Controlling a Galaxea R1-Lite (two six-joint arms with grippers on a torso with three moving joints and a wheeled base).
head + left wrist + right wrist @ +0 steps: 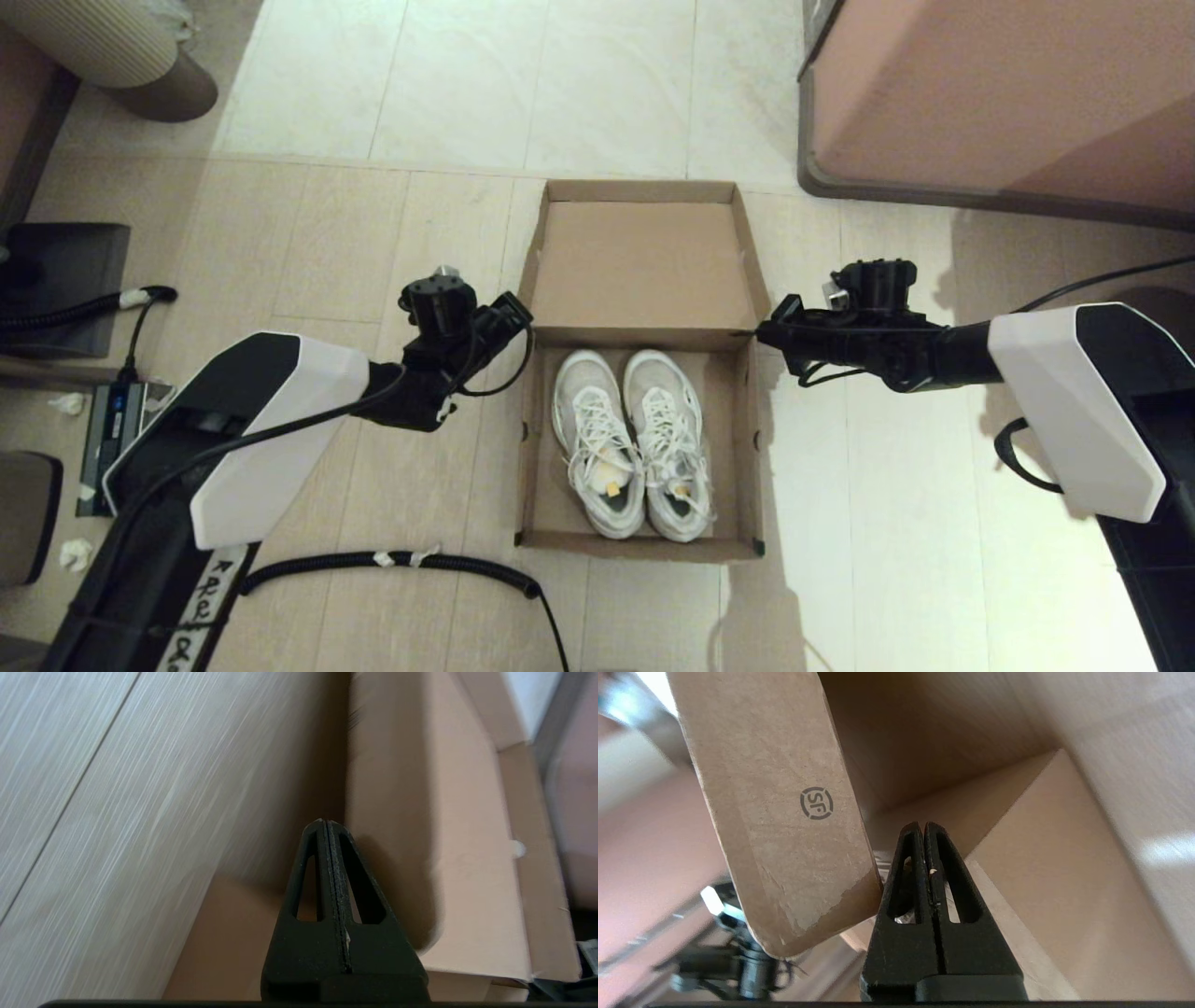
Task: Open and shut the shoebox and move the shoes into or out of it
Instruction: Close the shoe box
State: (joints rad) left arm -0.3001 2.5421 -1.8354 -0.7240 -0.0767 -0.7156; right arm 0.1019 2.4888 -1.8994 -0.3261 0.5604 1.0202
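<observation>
We see our left pincer (512,315) pressed together with nothing between its fingers, just beside the shoebox's (644,355) left wall at the fold where the raised lid (642,263) meets the box. Our right pincer (775,334) is likewise pinched flat and empty, its tip at the right end of that same fold, close beside the lid's side flap (784,812), which bears a small round printed mark. Between the two pincers the shoebox lies open on the floor (373,243), lid leaning back away from us, and the shoes (630,443) sit side by side inside, toes toward the lid, laces up, filling most of the box's width. Farther out, a large pinkish-brown furniture block (1008,93) stands beyond the box to our right, near the lid's far corner. A black coiled cable (411,562) runs across the floor just short of the box's near left corner, and a ribbed pale bin (112,47) stands far off to our left.
</observation>
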